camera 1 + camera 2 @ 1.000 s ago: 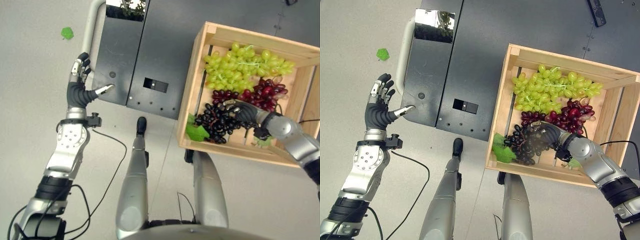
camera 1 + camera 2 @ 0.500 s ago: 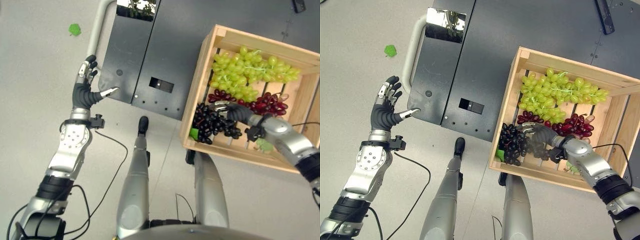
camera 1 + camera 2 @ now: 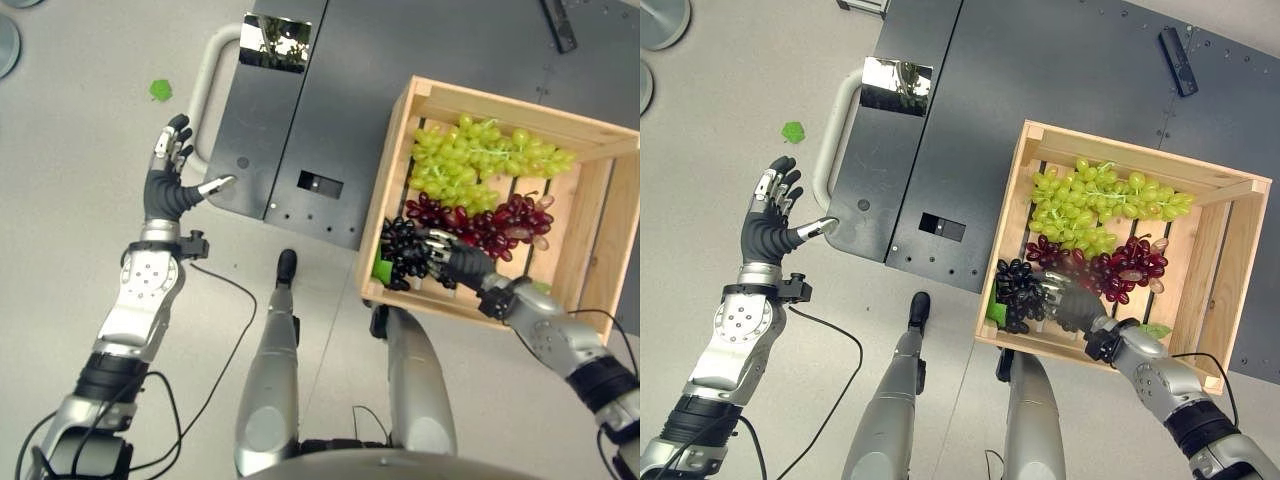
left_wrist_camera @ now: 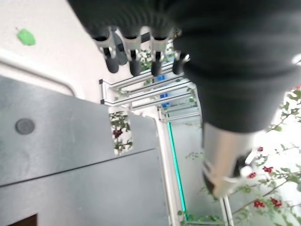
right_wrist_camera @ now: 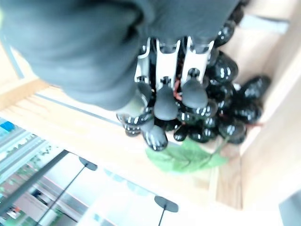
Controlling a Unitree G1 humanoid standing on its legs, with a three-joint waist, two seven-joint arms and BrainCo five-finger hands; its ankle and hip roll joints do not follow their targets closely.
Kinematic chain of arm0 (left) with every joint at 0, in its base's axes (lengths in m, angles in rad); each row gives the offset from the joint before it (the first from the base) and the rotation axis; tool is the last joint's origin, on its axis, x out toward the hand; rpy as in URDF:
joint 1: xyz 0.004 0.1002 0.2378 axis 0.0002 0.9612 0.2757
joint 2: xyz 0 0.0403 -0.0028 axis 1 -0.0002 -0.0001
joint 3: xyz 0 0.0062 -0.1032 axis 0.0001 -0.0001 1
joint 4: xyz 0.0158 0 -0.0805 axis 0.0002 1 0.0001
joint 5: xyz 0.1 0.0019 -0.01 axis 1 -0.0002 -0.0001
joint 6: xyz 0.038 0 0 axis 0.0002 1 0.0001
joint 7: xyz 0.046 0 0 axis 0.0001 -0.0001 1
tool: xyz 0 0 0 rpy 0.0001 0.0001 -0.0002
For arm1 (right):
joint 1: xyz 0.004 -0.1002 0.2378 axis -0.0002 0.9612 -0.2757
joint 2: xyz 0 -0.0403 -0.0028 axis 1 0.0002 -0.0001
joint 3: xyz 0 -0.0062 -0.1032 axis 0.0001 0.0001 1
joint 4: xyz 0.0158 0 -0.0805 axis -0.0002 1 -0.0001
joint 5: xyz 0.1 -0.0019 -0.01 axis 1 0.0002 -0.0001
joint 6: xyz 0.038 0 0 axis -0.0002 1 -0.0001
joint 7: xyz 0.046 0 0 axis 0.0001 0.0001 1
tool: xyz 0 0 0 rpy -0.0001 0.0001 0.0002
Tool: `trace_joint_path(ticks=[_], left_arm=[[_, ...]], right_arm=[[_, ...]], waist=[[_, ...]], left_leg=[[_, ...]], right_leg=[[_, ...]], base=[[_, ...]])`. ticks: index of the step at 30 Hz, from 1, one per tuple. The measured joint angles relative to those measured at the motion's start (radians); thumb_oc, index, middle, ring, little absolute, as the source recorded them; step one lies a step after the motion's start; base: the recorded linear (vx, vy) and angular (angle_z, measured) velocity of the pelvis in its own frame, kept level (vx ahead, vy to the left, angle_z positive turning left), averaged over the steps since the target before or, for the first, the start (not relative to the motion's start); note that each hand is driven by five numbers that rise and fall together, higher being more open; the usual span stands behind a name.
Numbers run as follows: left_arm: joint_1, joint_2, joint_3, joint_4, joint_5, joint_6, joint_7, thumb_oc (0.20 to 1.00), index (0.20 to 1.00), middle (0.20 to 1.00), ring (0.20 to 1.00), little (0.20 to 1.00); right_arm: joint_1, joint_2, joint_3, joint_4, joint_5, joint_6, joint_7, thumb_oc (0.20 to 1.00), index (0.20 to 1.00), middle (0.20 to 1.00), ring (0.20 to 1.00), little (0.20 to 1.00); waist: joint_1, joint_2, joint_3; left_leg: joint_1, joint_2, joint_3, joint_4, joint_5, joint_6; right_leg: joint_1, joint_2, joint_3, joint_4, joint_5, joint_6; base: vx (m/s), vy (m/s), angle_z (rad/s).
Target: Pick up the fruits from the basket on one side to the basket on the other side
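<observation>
Right hand (image 3: 1072,305) inside the wooden crate (image 3: 1208,330), forearm entering from lower right over the crate's near wall. Fingers (image 5: 165,101) curled down into the black grape bunch (image 3: 1018,292), dark tips pressed among the berries, thumb closing from the side: clamped on the bunch. Bunch lying in the crate's near-left corner, against the left wall, with a green leaf (image 5: 186,157) beneath it on the slatted floor. Cannot tell whether the bunch is lifted clear of the slats or resting on them.

Green grape bunch (image 3: 478,158) spread across the far part of the crate. Red grape bunch (image 3: 500,222) lying between the green bunch and the near wall, just beside the right hand and touching the black bunch's far edge. Second leaf (image 3: 1156,330) near the wrist, by the near wall.

Left hand (image 3: 170,180) raised over the grey floor, well apart from the crate, arm coming up from lower left, wrist straight. Fingers (image 4: 134,59) extended and slightly spread, thumb out sideways toward the dark grey panel (image 3: 300,120), its tip at the panel's near-left corner. Nothing in the palm: hand apart, holding nothing.

Pale curved handle (image 3: 832,130) on the panel's left edge, beyond the left hand. Small green leaf (image 3: 159,89) on the floor beyond the fingertips.
</observation>
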Motion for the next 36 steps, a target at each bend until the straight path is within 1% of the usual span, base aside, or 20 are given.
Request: trace_joint_path(ticks=[3, 6, 7, 10, 16, 18, 20, 23, 27, 28, 31, 32, 36], left_arm=[[0.005, -0.006, 0.001, 0.021, 0.000, 0.000, -0.001, 1.000, 1.000, 1.000, 1.000, 1.000], [0.019, -0.022, 0.002, 0.021, -0.006, 0.000, -0.003, 1.000, 1.000, 1.000, 1.000, 1.000], [0.027, -0.026, 0.002, 0.021, -0.007, 0.000, -0.005, 1.000, 1.000, 1.000, 1.000, 1.000], [0.055, -0.031, 0.003, 0.025, -0.008, 0.001, -0.007, 1.000, 1.000, 1.000, 1.000, 1.000], [0.068, -0.045, 0.007, 0.036, -0.008, 0.001, -0.013, 1.000, 1.000, 1.000, 1.000, 1.000], [0.075, -0.071, 0.021, 0.064, -0.008, 0.001, -0.017, 1.000, 1.000, 1.000, 1.000, 1.000], [0.087, -0.082, 0.022, 0.076, -0.008, 0.002, -0.019, 1.000, 1.000, 1.000, 1.000, 1.000], [0.097, -0.116, 0.025, 0.078, -0.008, 0.002, -0.026, 1.000, 1.000, 1.000, 1.000, 1.000], [0.115, -0.148, 0.039, 0.079, -0.007, 0.002, -0.029, 1.000, 1.000, 1.000, 1.000, 1.000], [0.131, -0.152, 0.041, 0.079, -0.007, 0.002, -0.031, 1.000, 1.000, 1.000, 1.000, 1.000], [0.159, -0.155, 0.041, 0.080, -0.007, 0.002, -0.040, 1.000, 1.000, 1.000, 1.000, 1.000], [0.172, -0.156, 0.041, 0.084, -0.007, 0.002, -0.044, 1.000, 1.000, 1.000, 1.000, 1.000], [0.193, -0.167, 0.041, 0.102, -0.007, 0.002, -0.045, 1.000, 1.000, 1.000, 1.000, 1.000]], right_arm=[[0.042, 0.015, -0.013, -0.017, 0.005, 0.000, 0.000, 0.200, 0.200, 0.200, 0.200, 0.200], [0.064, 0.022, -0.029, -0.031, 0.008, 0.000, -0.001, 0.200, 0.200, 0.200, 0.200, 0.200], [0.078, 0.035, -0.052, -0.044, 0.010, -0.001, -0.002, 0.200, 0.200, 0.200, 0.200, 0.200], [0.096, 0.057, -0.066, -0.056, 0.047, -0.002, -0.010, 0.200, 0.200, 0.200, 0.200, 0.200], [0.119, 0.094, -0.105, -0.075, 0.088, -0.002, -0.021, 0.200, 0.200, 0.200, 0.200, 0.200], [0.131, 0.127, -0.130, -0.095, 0.118, -0.004, -0.021, 0.200, 0.200, 0.200, 0.200, 0.200], [0.133, 0.137, -0.133, -0.112, 0.139, -0.004, -0.021, 0.200, 0.200, 0.200, 0.200, 0.200], [0.146, 0.164, -0.162, -0.151, 0.161, -0.014, -0.021, 0.200, 0.200, 0.200, 0.200, 0.200], [0.153, 0.173, -0.171, -0.180, 0.162, -0.024, -0.019, 0.200, 0.200, 0.200, 0.200, 0.200], [0.162, 0.171, -0.174, -0.196, 0.162, -0.025, -0.019, 0.200, 0.200, 0.200, 0.200, 0.200], [0.176, 0.175, -0.176, -0.211, 0.179, -0.030, -0.018, 0.200, 0.200, 0.200, 0.200, 0.200], [0.178, 0.173, -0.176, -0.212, 0.183, -0.031, -0.018, 0.200, 0.200, 0.200, 0.200, 0.200], [0.192, 0.171, -0.176, -0.225, 0.183, -0.034, -0.018, 0.200, 0.200, 0.200, 0.200, 0.200]], waist=[[-0.003, 0.011, 0.000], [-0.003, 0.013, 0.000], [-0.004, 0.016, -0.001], [-0.008, 0.019, -0.002], [-0.012, 0.030, -0.008], [-0.018, 0.038, -0.012], [-0.027, 0.050, -0.018], [-0.029, 0.082, -0.036], [-0.030, 0.107, -0.052], [-0.032, 0.116, -0.066], [-0.037, 0.123, -0.101], [-0.051, 0.124, -0.120], [-0.055, 0.123, -0.161]], left_leg=[[0.045, 0.002, -0.011, -0.022, 0.007, -0.003], [0.072, 0.004, -0.011, -0.041, 0.011, -0.002], [0.082, 0.005, -0.010, -0.043, 0.011, -0.002], [0.122, 0.008, -0.007, -0.054, 0.011, -0.002], [0.149, 0.015, 0.009, -0.073, 0.012, -0.001], [0.167, 0.020, 0.012, -0.078, 0.012, -0.001], [0.175, 0.021, 0.015, -0.082, 0.012, -0.001], [0.180, 0.021, 0.016, -0.085, 0.012, -0.001], [0.194, 0.023, 0.018, -0.091, 0.012, -0.001], [0.195, 0.023, 0.018, -0.093, 0.011, 0.000], [0.195, 0.023, 0.018, -0.095, 0.008, 0.005], [0.195, 0.024, 0.019, -0.097, 0.008, 0.005], [0.196, 0.024, 0.025, -0.103, 0.007, 0.005]], right_leg=[[0.046, 0.001, -0.014, -0.010, -0.004, 0.000], [0.066, 0.001, -0.015, -0.012, -0.008, 0.002], [0.075, 0.001, -0.015, -0.016, -0.008, 0.002], [0.113, 0.003, -0.014, -0.028, -0.008, 0.003], [0.133, 0.009, -0.010, -0.040, -0.008, 0.003], [0.150, 0.014, -0.009, -0.043, -0.008, 0.003], [0.154, 0.014, -0.008, -0.045, -0.008, 0.002], [0.158, 0.015, -0.008, -0.045, -0.008, 0.001], [0.166, 0.017, -0.002, -0.044, -0.010, 0.003], [0.166, 0.017, 0.000, -0.042, -0.014, 0.005], [0.163, 0.018, 0.002, -0.039, -0.021, 0.004], [0.163, 0.019, 0.002, -0.039, -0.022, 0.004], [0.157, 0.020, 0.007, -0.038, -0.022, 0.004]], base=[[0.03, -0.004, 0.07], [0.02, 0.001, 0.03], [0.04, -0.002, -0.02], [0.05, 0.008, -0.04], [0.06, 0.002, -0.05], [0.08, 0.007, -0.01], [0.07, -0.001, -0.01], [0.05, 0.009, -0.01], [0.06, 0.002, -0.03], [0.05, 0.009, -0.03], [0.04, 0.015, 0.00], [0.04, 0.010, 0.01], [0.04, 0.004, -0.04]])
